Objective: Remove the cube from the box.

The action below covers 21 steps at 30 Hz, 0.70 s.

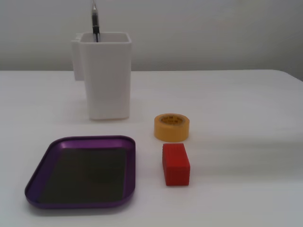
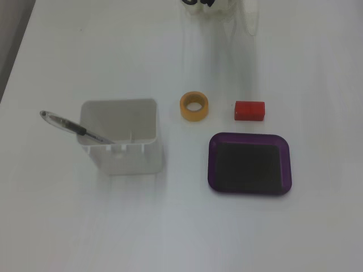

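Reading a fixed view from left to right, I see the shallow purple metallic tray [image 1: 83, 171] lying empty, and just beside its right rim the small red ribbed cube [image 1: 175, 163] resting flat on the white table [image 1: 246, 142], clear of the rim, so I judge the removal done. In the other fixed view only a blurred scrap of the arm [image 2: 218, 5] shows at the top edge, well apart from the cube [image 2: 249, 110]; I cannot tell whether its fingers are parted or together.

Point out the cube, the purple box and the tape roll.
cube [image 1: 175, 163], a fixed view, its top face.
box [image 2: 249, 187], a fixed view, its near rim.
tape roll [image 1: 171, 131], a fixed view, its outer side.
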Each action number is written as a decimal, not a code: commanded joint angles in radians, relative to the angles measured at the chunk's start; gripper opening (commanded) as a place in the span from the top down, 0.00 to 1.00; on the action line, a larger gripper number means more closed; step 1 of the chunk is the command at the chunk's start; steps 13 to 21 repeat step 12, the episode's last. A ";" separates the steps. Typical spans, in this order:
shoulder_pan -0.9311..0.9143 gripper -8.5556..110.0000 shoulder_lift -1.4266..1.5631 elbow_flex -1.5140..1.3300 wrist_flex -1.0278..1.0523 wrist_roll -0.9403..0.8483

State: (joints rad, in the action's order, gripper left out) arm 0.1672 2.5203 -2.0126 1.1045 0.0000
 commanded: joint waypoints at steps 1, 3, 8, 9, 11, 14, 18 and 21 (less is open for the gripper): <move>0.002 0.77 0.209 -0.169 -0.011 -0.006; 0.002 0.77 0.302 -0.285 -0.048 -0.006; 0.000 0.77 0.532 -0.568 -0.138 -0.006; 0.000 0.77 0.580 -0.615 -0.147 -0.006; 0.000 0.78 0.675 -0.707 -0.149 -0.008; 0.000 0.78 0.719 -0.747 -0.143 -0.008; 0.000 0.78 0.719 -0.747 -0.143 -0.008; 0.000 0.78 0.719 -0.747 -0.143 -0.008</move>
